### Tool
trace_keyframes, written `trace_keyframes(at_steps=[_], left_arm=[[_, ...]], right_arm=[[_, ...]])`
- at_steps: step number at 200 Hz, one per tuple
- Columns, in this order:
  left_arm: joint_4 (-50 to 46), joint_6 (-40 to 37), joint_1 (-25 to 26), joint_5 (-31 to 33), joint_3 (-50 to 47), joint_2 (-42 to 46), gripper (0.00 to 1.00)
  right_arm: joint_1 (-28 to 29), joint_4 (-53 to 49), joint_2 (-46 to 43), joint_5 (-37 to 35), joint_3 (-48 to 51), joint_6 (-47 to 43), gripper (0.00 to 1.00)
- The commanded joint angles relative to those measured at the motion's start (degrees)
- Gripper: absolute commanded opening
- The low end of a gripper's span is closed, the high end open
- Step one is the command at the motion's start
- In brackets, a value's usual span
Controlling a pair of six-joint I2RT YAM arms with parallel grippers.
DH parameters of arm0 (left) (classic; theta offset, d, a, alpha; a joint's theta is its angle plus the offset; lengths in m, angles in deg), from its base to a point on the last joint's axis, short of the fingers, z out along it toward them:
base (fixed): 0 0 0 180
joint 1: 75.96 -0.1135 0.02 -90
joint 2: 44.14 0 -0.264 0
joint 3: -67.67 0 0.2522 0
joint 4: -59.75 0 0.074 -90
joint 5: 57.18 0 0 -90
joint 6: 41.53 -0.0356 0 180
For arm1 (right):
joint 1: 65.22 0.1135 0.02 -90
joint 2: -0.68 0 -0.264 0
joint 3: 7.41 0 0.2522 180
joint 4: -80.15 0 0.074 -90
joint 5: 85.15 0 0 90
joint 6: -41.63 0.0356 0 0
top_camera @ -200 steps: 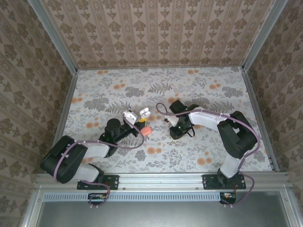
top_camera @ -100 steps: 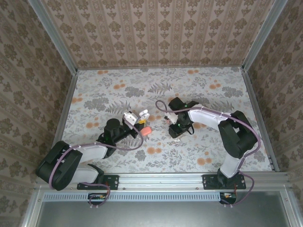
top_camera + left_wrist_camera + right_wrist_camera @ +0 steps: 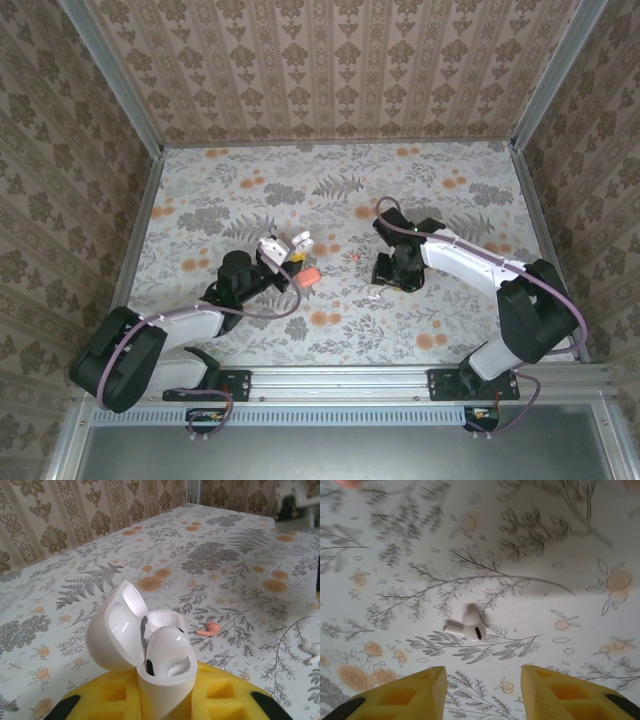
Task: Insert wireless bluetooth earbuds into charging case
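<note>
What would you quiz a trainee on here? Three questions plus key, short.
1. True or false: the charging case gripped by the left gripper has its lid closed.
2. The loose earbud below the right gripper is: A) clamped between the fingers, B) lying on the table, C) inside the case.
3. Fill in: counting the seated earbud, the case visibly holds ___.

Key: 1 false, the lid is open; 2 B; 3 one.

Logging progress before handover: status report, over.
Left gripper shut on open charging case, one earbud seated. Right gripper open over second earbud, loose on table. Small coral piece lies apart, nothing blocking.
</note>
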Motion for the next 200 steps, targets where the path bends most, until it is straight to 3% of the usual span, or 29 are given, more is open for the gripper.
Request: trace_keyframes(at_steps=[1, 107, 172, 200], left_arm=[[-0.54, -1.17, -0.71, -0.77, 0.0, 1.28, 0.01], [-0.21, -0.32, -2.47, -1.43, -0.79, 2.69, 0.01], [-1.08, -0.89, -2.92, -1.17, -0.86, 2.88, 0.01], [-1.18, -0.75, -2.93, -1.21, -0.79, 2.87, 0.01]], right_arm=[[0.52, 5.77, 0.11, 2.38, 3.07, 11.16, 0.45], [1.76, 7.93, 9.91, 0.05, -1.93, 6.55, 0.39], [1.99, 12.15, 13.1, 3.68, -5.34, 2.48, 0.33], [2.31, 8.87, 12.2, 2.03, -6.98, 1.89, 0.35]])
